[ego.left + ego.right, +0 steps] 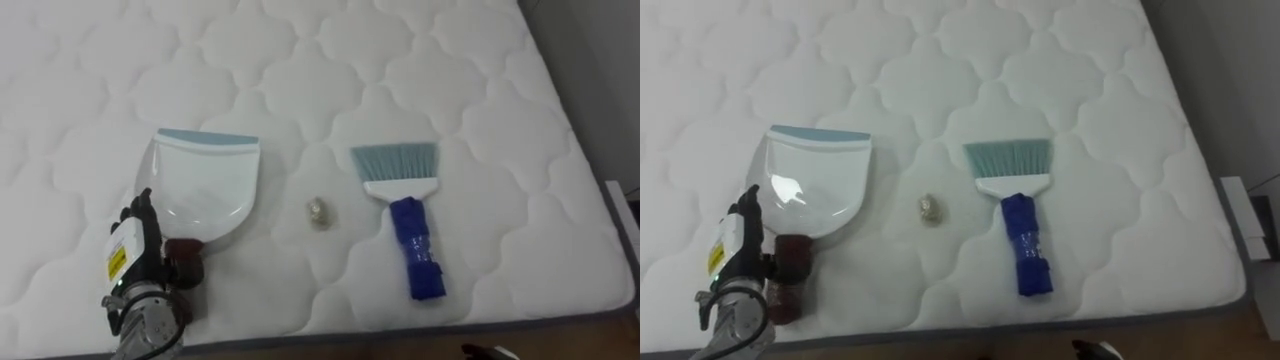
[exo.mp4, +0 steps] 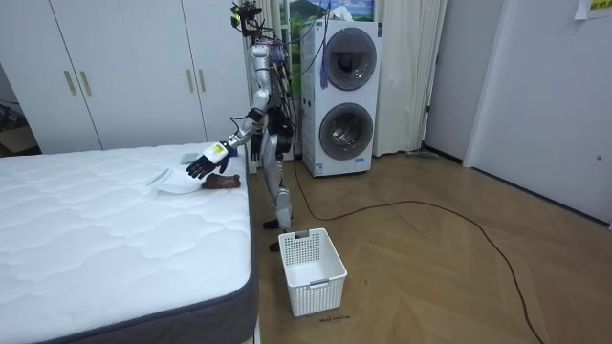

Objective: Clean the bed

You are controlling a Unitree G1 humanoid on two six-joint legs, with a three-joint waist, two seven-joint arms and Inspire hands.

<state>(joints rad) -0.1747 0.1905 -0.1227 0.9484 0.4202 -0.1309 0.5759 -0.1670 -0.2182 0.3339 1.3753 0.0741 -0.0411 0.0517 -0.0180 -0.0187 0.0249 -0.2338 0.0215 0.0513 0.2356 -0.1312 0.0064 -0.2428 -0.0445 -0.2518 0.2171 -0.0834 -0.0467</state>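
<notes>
Looking down on the bed (image 1: 400, 60), you have your left hand (image 1: 138, 250) at the near left, fingers straight and released, just beside the dark red handle (image 1: 186, 262) of the white dustpan (image 1: 205, 185). Right of the pan lies a small crumpled scrap (image 1: 319, 212), then the blue-handled brush (image 1: 405, 215), its bristles pointing far.

Surface of the bed (image 1: 450, 60): three items.
You have a dustpan (image 1: 205, 185) left, a small scrap (image 1: 319, 212) in the middle and a blue-handled brush (image 1: 405, 215) right, none touching.
</notes>
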